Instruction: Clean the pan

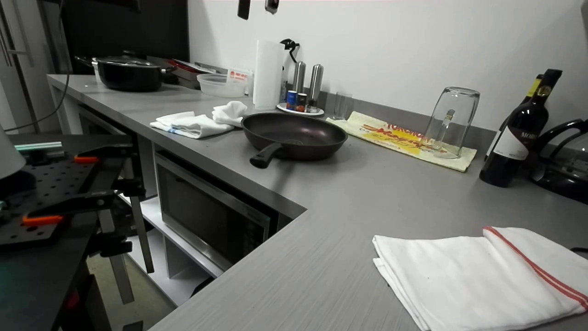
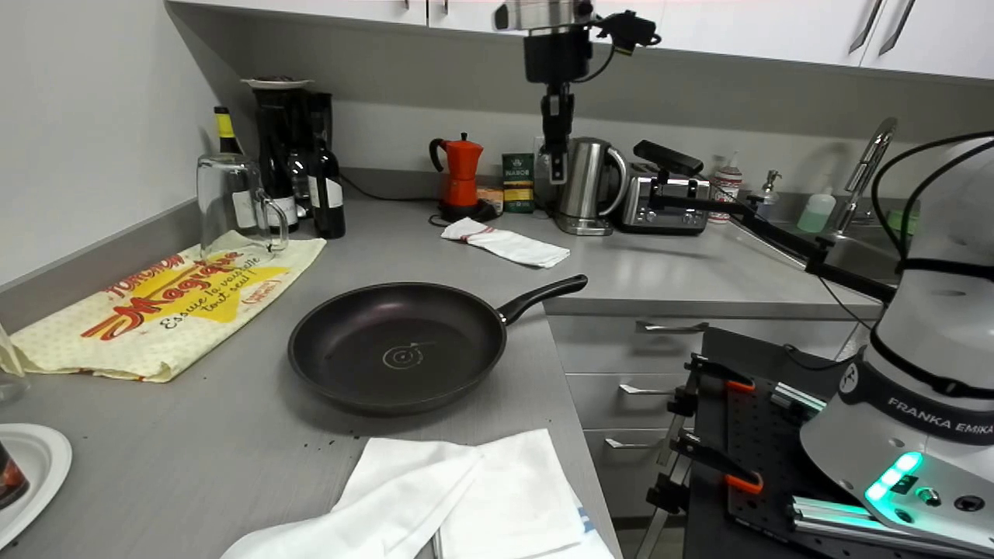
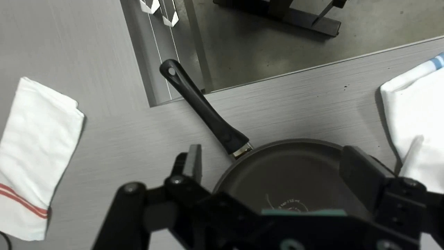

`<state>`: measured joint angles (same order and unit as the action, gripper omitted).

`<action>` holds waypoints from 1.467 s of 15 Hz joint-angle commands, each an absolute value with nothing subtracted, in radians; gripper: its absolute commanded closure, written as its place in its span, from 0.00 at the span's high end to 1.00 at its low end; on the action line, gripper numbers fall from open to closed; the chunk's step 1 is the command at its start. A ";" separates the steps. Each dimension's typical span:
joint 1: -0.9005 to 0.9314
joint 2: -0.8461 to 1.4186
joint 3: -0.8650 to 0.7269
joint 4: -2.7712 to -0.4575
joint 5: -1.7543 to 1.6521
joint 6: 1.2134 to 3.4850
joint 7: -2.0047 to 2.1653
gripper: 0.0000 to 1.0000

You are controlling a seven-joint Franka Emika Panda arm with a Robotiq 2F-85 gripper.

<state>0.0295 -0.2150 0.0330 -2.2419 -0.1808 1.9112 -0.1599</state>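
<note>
The wide black frying pan (image 1: 294,138) sits flat on the grey counter. In an exterior view the pan (image 2: 404,349) shows its bare inside and a round mark in its middle. Its long handle (image 3: 204,107) reaches out over the counter's inner corner in the wrist view. A folded white cloth with a blue stripe (image 1: 193,125) lies beside the pan; it also shows in an exterior view (image 2: 497,497) and the wrist view (image 3: 416,114). My gripper (image 3: 273,161) is open and empty, high above the pan; its fingertips (image 1: 258,7) show at an exterior view's top edge.
A white towel with red stripes (image 2: 509,244) lies past the handle. An upturned glass mug (image 1: 452,124) stands on a yellow cloth (image 2: 178,303), near wine bottles (image 1: 517,133). A paper roll (image 1: 268,76), a plate (image 1: 301,109) and a black pot (image 1: 131,73) stand along the counter.
</note>
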 commanded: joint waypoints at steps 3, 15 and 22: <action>0.108 0.079 0.123 -2.017 -0.276 1.844 -0.191 1.00; 0.270 0.587 0.171 -1.573 -0.504 1.742 -0.378 1.00; 0.363 0.686 0.208 -1.467 -0.527 1.772 -0.484 1.00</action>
